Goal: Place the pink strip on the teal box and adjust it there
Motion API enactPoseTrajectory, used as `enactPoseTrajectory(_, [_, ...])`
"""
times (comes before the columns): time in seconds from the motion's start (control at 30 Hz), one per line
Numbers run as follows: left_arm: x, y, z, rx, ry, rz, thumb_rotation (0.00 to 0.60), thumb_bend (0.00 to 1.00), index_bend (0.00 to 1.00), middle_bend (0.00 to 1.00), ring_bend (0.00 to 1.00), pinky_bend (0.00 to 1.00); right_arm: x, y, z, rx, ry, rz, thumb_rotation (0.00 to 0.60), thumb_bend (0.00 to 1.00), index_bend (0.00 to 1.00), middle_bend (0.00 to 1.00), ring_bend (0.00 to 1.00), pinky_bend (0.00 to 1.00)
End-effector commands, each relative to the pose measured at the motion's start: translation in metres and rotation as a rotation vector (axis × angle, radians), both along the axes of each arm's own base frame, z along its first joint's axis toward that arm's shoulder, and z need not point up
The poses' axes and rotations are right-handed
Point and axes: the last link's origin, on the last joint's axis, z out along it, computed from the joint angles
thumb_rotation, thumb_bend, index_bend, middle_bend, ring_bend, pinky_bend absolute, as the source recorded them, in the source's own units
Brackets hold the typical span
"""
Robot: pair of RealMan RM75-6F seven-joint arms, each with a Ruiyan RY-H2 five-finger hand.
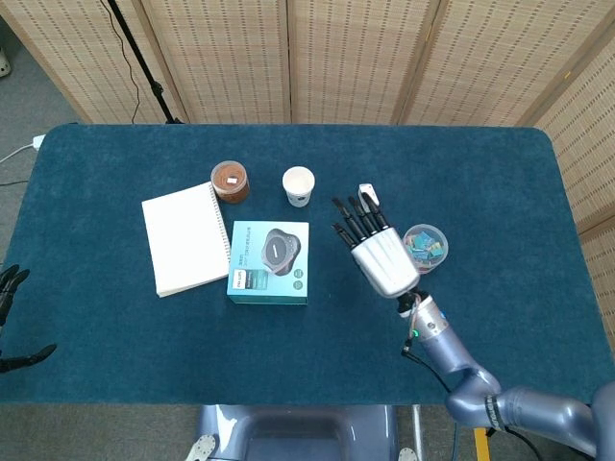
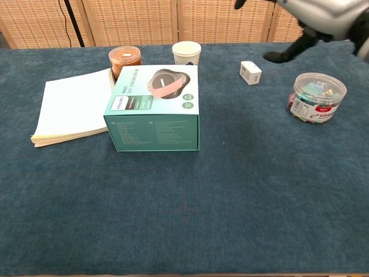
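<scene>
The teal box [image 1: 269,261] [image 2: 154,112] stands on the blue tablecloth, left of centre. A pink sheen [image 2: 164,85] lies slantwise across the dark printed picture on the box's lid, and nothing touches it. My right hand [image 1: 377,252] hovers to the right of the box, well apart from it, with its fingers spread and nothing in them. The chest view catches only its lower edge at the top right [image 2: 314,14]. My left hand [image 1: 12,317] shows only as dark fingertips at the far left edge, spread and holding nothing.
A white notebook [image 1: 185,238] lies just left of the box. Behind the box stand a brown-lidded jar [image 1: 230,181] and a paper cup [image 1: 299,184]. A small white box [image 1: 368,198] and a clear tub of clips [image 1: 424,247] sit near my right hand.
</scene>
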Motion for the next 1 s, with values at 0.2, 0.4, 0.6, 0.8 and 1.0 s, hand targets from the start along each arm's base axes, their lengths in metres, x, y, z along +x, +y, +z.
enactPoseTrajectory(0.2, [0.019,0.038,-0.005,-0.034,0.031,-0.171,0.600,0.00,0.00,0.21,0.18,0.10,-0.097,0.044,0.060,0.014,-0.067,-0.203,0.600,0.00,0.06,0.00,0.00,0.00])
enactPoseTrajectory(0.4, [0.042,0.062,-0.007,-0.105,0.080,-0.271,0.600,0.00,0.00,0.43,0.38,0.34,-0.146,0.077,0.078,0.017,-0.051,-0.305,0.600,0.00,0.05,0.00,0.00,0.00])
enactPoseTrajectory(0.6, [0.070,0.080,-0.015,-0.181,0.145,-0.307,0.600,0.00,0.00,0.45,0.40,0.41,-0.180,0.116,0.089,0.028,-0.115,-0.425,0.600,0.00,0.04,0.00,0.00,0.00])
enactPoseTrajectory(0.8, [0.108,0.097,-0.029,-0.233,0.225,-0.290,0.600,0.00,0.00,0.34,0.29,0.33,-0.184,0.139,0.110,-0.014,-0.217,-0.443,0.600,0.00,0.04,0.00,0.00,0.00])
enactPoseTrajectory(1.0, [0.138,0.107,-0.042,-0.250,0.305,-0.295,0.600,0.00,0.03,0.13,0.05,0.03,-0.185,0.140,0.120,-0.041,-0.254,-0.440,0.600,0.00,0.04,0.00,0.00,0.00])
